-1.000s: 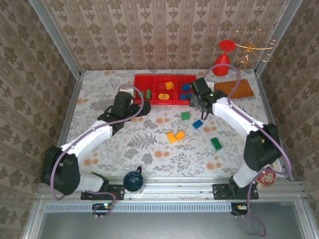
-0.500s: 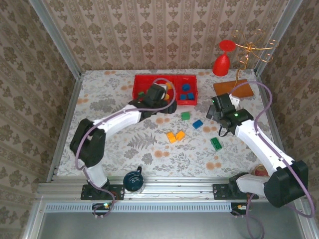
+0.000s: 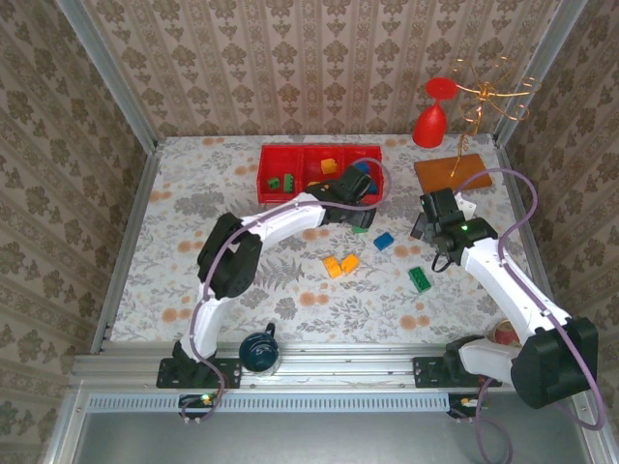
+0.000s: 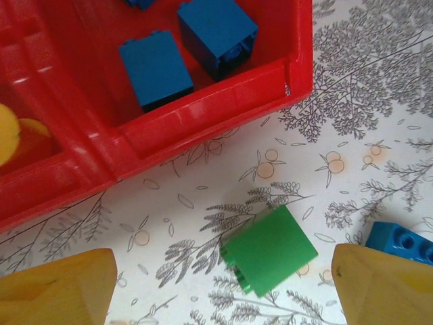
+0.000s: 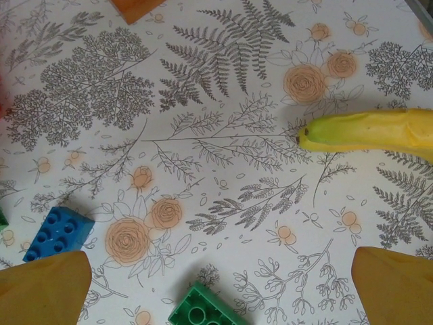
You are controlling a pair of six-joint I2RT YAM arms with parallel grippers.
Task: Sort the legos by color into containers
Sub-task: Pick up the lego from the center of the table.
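The red three-compartment tray (image 3: pixel 290 155) stands at the back, holding green legos (image 3: pixel 280 182) at its left, an orange one (image 3: pixel 329 166) in the middle and blue ones (image 4: pixel 155 71) at its right. Loose on the table are a green lego (image 4: pixel 270 249), a blue one (image 3: pixel 384 241), two orange ones (image 3: pixel 340 263) and another green one (image 3: pixel 419 278). My left gripper (image 4: pixel 223 291) is open just in front of the tray's right end, with the green lego between its fingers, untouched. My right gripper (image 5: pixel 216 291) is open and empty above the table, near the second green lego (image 5: pixel 199 311).
A yellow banana (image 5: pixel 372 132) lies right of the right gripper. An orange-brown board (image 3: pixel 453 172), a red goblet (image 3: pixel 432 116) and a gold wire stand (image 3: pixel 488 97) sit at the back right. A dark cup (image 3: pixel 259 350) stands at the front edge.
My left arm swung right along the tray, from its left end to the green lego by its right end. My right arm drew back from the tray toward the right.
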